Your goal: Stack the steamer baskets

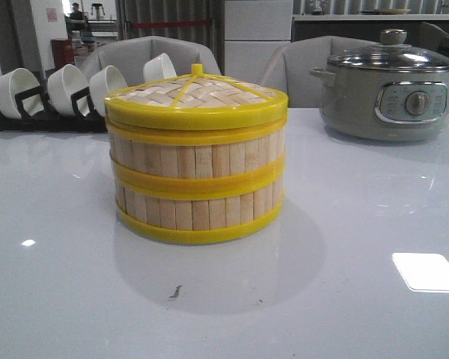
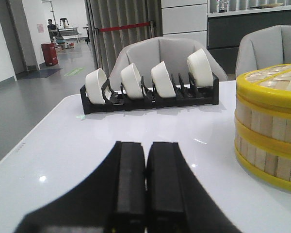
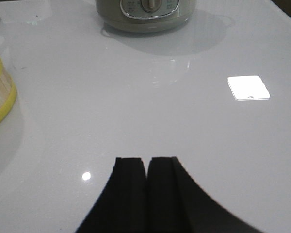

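Observation:
Two steamer baskets stand one on the other mid-table in the front view: the upper basket rests on the lower basket, and a woven bamboo lid with a yellow rim covers the top. The stack also shows in the left wrist view, off to one side of my left gripper, which is shut with nothing in it. In the right wrist view only a piece of the lower basket shows, far from my right gripper, which is shut and holds nothing. Neither gripper appears in the front view.
A black rack with several white cups stands at the back left; the rack is ahead of the left gripper. A grey-green electric pot sits at the back right; the pot is ahead of the right gripper. Grey chairs stand behind the table.

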Controlling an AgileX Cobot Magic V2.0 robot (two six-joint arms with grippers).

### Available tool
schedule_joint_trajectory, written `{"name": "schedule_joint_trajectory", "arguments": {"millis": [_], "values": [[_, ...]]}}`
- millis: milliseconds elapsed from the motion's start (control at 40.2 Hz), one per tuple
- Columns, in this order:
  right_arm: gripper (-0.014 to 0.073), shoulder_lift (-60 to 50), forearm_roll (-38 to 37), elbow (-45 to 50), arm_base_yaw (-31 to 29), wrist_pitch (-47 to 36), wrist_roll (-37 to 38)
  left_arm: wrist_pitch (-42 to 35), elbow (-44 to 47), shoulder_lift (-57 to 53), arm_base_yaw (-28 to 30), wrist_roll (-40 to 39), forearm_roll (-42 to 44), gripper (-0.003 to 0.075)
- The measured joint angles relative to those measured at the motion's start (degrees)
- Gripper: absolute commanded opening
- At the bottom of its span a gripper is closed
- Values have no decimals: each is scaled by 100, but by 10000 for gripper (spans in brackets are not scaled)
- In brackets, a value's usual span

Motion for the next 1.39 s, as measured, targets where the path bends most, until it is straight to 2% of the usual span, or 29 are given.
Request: {"name": "schedule_joint_trajectory", "arguments": {"millis": [174, 498, 1394], "values": [[55, -888, 152, 719, 175, -260, 0, 0, 0, 0, 0, 0, 0, 90], [55, -1712, 164, 796, 294, 157, 3, 0, 0, 0, 0, 0, 0, 90], [55, -1772, 229, 796, 294, 237, -49, -10, 0, 0, 0, 0, 0, 90]]}}
